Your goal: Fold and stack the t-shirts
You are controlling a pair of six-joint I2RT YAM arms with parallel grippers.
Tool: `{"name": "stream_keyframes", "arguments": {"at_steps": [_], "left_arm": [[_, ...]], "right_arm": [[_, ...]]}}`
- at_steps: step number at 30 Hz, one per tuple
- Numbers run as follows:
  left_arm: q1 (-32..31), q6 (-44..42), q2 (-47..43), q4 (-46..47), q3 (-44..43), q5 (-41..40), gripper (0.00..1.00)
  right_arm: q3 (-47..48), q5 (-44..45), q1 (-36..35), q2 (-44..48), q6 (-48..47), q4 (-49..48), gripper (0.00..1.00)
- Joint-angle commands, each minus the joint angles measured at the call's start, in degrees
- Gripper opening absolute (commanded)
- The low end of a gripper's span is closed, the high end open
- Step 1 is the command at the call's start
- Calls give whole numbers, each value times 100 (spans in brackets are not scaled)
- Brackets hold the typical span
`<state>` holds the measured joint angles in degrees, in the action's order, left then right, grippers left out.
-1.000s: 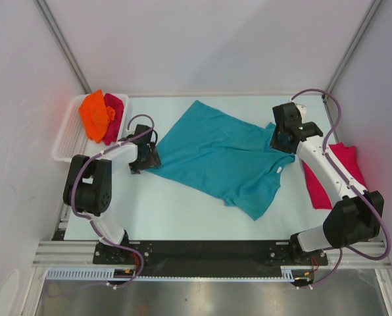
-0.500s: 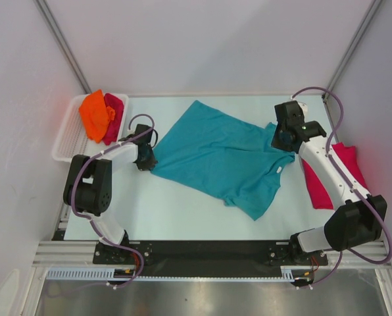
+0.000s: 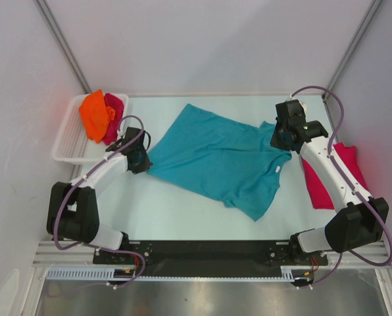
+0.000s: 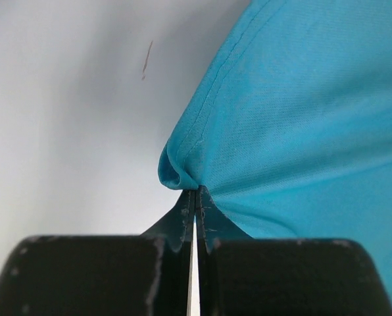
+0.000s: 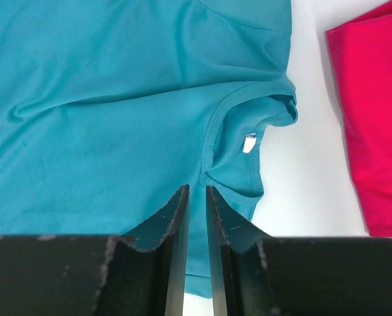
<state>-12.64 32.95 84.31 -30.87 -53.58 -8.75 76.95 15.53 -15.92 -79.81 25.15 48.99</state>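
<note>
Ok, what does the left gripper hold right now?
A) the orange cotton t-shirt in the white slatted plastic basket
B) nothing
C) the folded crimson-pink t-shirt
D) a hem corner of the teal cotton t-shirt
D: in the left wrist view the left gripper has its black jaws shut on a bunched hem corner of the teal cotton t-shirt.
</note>
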Motion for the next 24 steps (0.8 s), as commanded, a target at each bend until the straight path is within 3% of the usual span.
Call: {"name": "stream_keyframes", "arguments": {"at_steps": [1, 14, 16, 20, 24], "left_arm": [[-63, 247, -686, -340, 295, -21, 0], [-238, 598, -2515, -1236, 1270, -13, 0], [-300, 739, -2805, -1386, 1306, -73, 0], [-528, 967, -3052, -1579, 1131, 224, 0], [-669, 1161, -3202, -1632, 1148, -90, 0]], "right_arm": [[119, -313, -86, 229, -63, -13, 21], [-636, -1384, -684, 826, 332, 216, 26], [-944, -1500, -859, 914, 482, 286, 28], [-1944, -2536, -1132, 1326, 824, 120, 32], [-3008, -2941, -1676, 1748, 1422, -275, 34]]}}
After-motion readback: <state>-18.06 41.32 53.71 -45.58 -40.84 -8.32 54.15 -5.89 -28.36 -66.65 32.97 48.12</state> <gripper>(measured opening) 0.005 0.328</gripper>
